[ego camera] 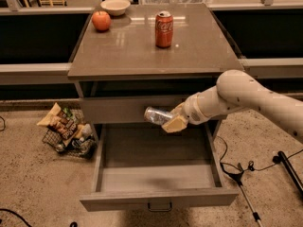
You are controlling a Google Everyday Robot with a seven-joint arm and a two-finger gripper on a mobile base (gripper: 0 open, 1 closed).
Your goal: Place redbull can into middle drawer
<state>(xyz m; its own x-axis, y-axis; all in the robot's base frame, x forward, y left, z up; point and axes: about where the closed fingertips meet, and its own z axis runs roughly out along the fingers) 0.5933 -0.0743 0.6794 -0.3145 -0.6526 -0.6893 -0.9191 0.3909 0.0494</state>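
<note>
tan-padded gripper (171, 120) pinches the slim silver redbull can (156, 115) on its side, above the pulled-out middle drawer (158, 198), a grey box with flat floor. farther back, the smooth tabletop (128, 51) bears a red cola can (164, 29), round apple (101, 21) and pale bowl (115, 6).

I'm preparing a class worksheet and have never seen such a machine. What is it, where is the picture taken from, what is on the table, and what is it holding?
It is a robot: one white arm ending in a two-finger hand. The single camera looks down on a table from the front. On the table stand an apple, a bowl and a Coke can. The hand, shut on a slim can held sideways, hangs over the open drawer.
</note>
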